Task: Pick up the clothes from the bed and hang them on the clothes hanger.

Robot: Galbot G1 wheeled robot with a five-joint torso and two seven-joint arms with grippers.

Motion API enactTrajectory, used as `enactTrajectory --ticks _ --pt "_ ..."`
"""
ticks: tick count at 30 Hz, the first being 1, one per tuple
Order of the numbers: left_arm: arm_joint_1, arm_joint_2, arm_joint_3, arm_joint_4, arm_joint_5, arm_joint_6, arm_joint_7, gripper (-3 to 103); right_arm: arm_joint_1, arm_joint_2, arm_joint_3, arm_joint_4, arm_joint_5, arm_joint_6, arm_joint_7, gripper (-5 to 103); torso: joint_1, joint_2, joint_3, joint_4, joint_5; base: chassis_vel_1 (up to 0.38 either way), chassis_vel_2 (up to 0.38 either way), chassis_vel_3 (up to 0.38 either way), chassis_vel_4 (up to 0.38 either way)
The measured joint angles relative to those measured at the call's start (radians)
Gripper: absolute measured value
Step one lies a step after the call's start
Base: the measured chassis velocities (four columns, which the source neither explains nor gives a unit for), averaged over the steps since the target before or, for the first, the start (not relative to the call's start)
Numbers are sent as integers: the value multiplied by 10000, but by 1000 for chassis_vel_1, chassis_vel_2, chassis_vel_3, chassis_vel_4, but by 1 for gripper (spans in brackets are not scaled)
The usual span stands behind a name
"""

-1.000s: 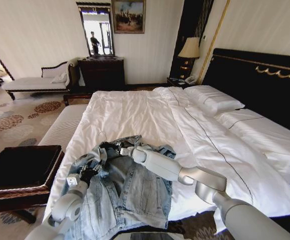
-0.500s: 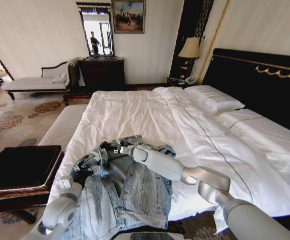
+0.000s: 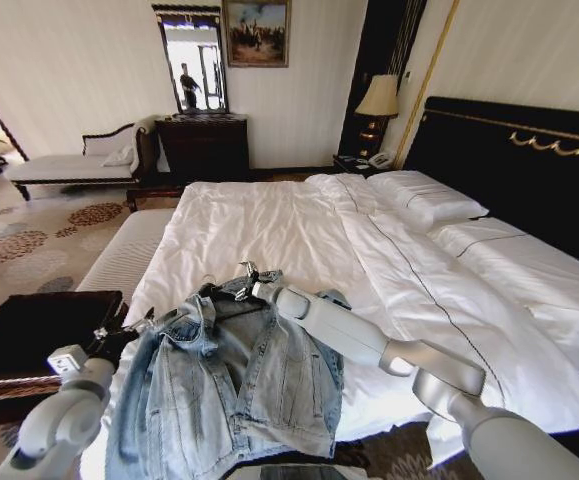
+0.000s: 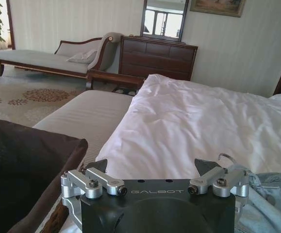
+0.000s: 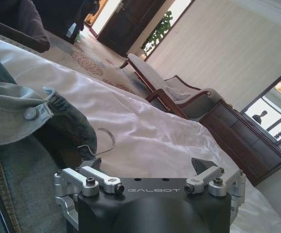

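Denim jacket (image 3: 239, 385), light-blue and washed, lies spread front-up in the lower centre of the head frame, on the near corner of the bed (image 3: 269, 225), whose white sheets run up toward the pillows (image 3: 424, 200) and the black headboard (image 3: 529, 160) at the right. I see the black clothes hanger (image 3: 231, 298) inside the collar, its small hook (image 3: 205, 283) resting on the sheet just beyond the neck. In the right wrist view the same hook (image 5: 101, 143) curls beside the collar edge of the jacket (image 5: 19, 116).

Right gripper (image 3: 248, 281): I have it at the collar, just above the jacket's neck in the head frame, the arm reaching in from the lower right. Its fingers (image 5: 206, 170) stand spread in the right wrist view, with nothing between them.

Left gripper (image 3: 134, 325): it sits at the left shoulder of the jacket, at the lower left of the frame, beside the dark upholstered bench (image 3: 39, 335). In the left wrist view its fingers (image 4: 209, 167) are likewise apart and empty, with a strip of denim (image 4: 269, 201) at the lower right and the chaise longue (image 4: 53, 56) and a dark wooden dresser (image 4: 157, 58) far behind.
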Motion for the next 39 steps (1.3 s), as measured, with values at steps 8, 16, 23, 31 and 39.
enactTrajectory --ticks 8,16,23,31,39 --pt "-191 306 222 211 -151 -88 361 100 -624 -187 486 178 137 -147 296 100 -1 0 1 1 0 0 0 0 0" --pt "-1057 1597 1435 499 257 -124 989 100 -989 -199 746 177 152 -227 565 100 1 0 1 1 1 0 0 0 0" --pt "-2891 2578 3840 1185 558 -88 1327 100 -1175 -261 1252 49 346 -396 948 100 0 0 1 -5 1 0 0 0 0" --pt "-2587 2218 3903 1367 908 -179 1510 100 -1213 -136 1273 29 2484 -1192 1613 100 2 -1 1 4 1 0 0 0 0" --pt "-318 605 1781 126 1711 -581 1599 100 -1991 -28 2109 886 4008 -2415 3108 100 -2 0 -1 -1 2 0 0 0 0"
